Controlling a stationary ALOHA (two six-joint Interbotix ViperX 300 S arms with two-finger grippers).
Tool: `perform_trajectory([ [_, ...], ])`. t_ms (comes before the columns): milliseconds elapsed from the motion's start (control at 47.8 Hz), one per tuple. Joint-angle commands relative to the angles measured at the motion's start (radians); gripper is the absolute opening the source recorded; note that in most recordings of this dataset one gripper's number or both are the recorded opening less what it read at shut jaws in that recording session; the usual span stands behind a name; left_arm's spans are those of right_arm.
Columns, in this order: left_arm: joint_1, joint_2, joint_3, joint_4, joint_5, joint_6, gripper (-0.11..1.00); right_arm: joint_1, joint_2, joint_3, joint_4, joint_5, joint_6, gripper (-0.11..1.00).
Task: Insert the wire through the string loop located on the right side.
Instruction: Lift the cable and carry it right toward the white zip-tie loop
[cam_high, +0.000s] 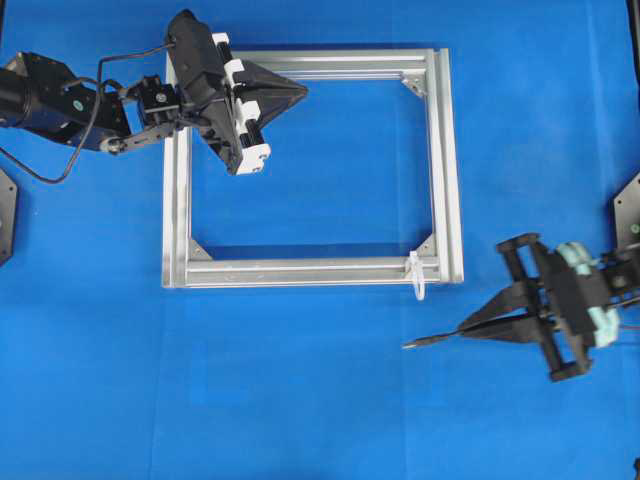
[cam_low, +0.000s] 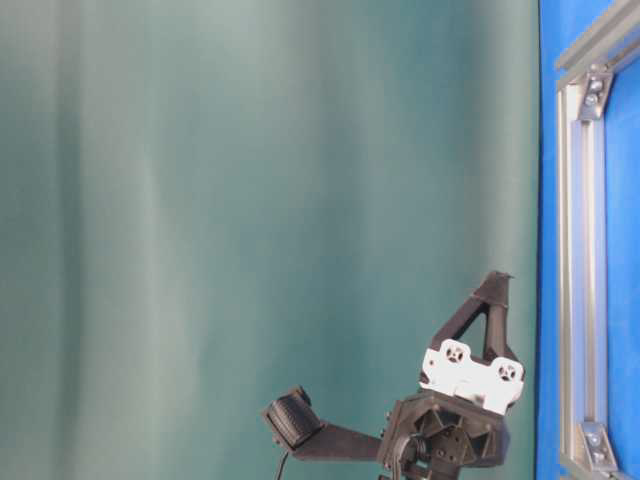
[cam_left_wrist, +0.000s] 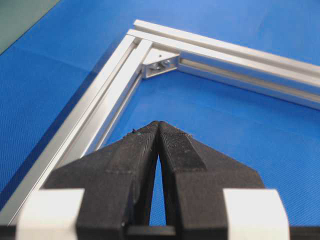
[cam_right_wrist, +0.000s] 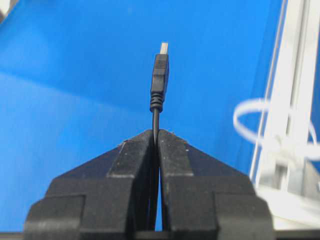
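The wire (cam_right_wrist: 159, 80) is gripped in the right claw (cam_right_wrist: 156, 136), right of the string loop (cam_right_wrist: 262, 125); alignment is judged next. The left claw (cam_left_wrist: 159, 127) is clenched empty.

We see the frame (cam_high: 313, 168) lying flat on the worktop (cam_high: 300, 400), with the string loop (cam_high: 416, 276) on its near bar by the right corner. Our left tool (cam_high: 300, 91) hangs over the far-left corner. Our right tool (cam_high: 465, 331) sits outside, right of the loop, with the wire (cam_high: 432, 340) pointing left.
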Motion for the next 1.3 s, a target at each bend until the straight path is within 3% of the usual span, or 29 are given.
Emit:
perform_trajectory([
  [0, -0.002, -0.034, -0.006, 0.003, -0.011, -0.002, 0.00, 0.006, -0.071, 0.032, 0.003, 0.026, 0.003, -0.03],
  [209, -0.002, -0.035, -0.006, 0.003, -0.015, 0.000, 0.00, 0.006, -0.184, 0.091, 0.003, 0.081, 0.002, -0.03],
  [481, -0.002, -0.035, -0.006, 0.005, -0.015, -0.002, 0.00, -0.006, -0.189, 0.103, 0.003, 0.075, -0.003, -0.03],
  [942, -0.006, -0.035, -0.006, 0.005, -0.015, -0.002, 0.00, -0.193, -0.189, 0.137, 0.003, 0.046, -0.006, -0.03],
  [1277, -0.008, -0.037, -0.006, 0.006, -0.015, -0.002, 0.00, -0.209, -0.189, 0.135, 0.003, 0.046, -0.008, -0.03],
])
